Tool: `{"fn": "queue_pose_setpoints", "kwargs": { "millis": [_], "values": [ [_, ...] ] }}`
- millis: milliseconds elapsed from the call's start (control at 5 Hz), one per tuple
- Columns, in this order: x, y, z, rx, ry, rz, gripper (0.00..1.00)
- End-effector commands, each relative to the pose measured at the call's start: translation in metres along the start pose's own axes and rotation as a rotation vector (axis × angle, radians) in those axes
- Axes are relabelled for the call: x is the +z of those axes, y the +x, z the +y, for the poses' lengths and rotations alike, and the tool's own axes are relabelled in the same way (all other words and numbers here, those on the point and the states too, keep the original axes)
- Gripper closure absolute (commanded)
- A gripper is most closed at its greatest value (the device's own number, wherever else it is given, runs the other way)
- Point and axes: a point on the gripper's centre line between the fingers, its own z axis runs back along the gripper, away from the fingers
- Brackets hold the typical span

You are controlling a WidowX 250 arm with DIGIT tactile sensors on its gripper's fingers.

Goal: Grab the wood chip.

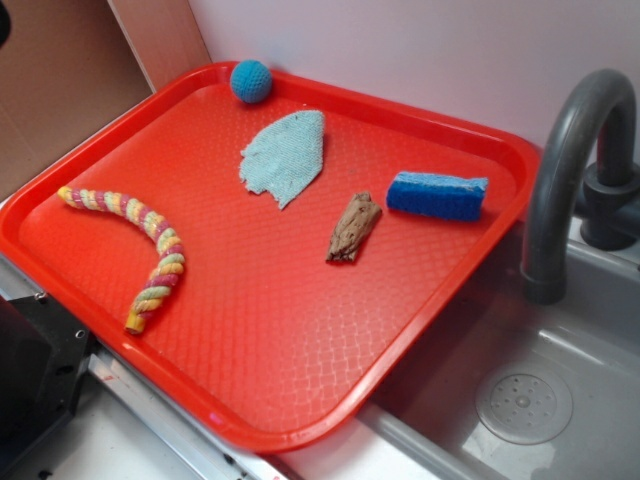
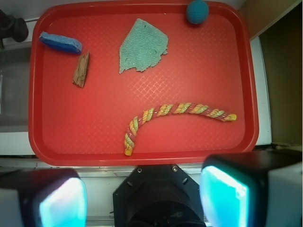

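Observation:
The wood chip [image 1: 353,227] [image 2: 82,69] is a small brown, rough, tapered piece lying flat on the red tray [image 1: 300,350] [image 2: 94,137], just beside the blue sponge [image 1: 437,194] [image 2: 60,42]. In the wrist view my gripper [image 2: 142,201] is open, its two pale cyan fingers [image 2: 61,203] wide apart with nothing between them. It hangs high above the robot base, off the tray's near edge and far from the chip. The gripper does not show in the exterior view.
On the tray also lie a pink-yellow twisted rope [image 1: 140,245] [image 2: 175,113], a teal cloth scrap [image 1: 285,155] [image 2: 142,45] and a teal knitted ball [image 1: 251,81] [image 2: 197,12]. A grey faucet [image 1: 570,170] and sink [image 1: 525,400] stand beside the tray. The black robot base [image 2: 158,196] is below the gripper.

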Motion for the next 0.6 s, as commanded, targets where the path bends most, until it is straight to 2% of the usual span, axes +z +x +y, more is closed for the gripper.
{"fn": "queue_pose_setpoints", "kwargs": {
  "millis": [0, 200, 400],
  "values": [
    [0.0, 0.0, 0.0, 0.0, 0.0, 0.0, 0.0],
    [-0.027, 0.017, -0.006, -0.04, -0.044, -0.028, 0.0],
    [-0.049, 0.033, -0.016, -0.067, -0.04, -0.026, 0.0]
  ]
}}
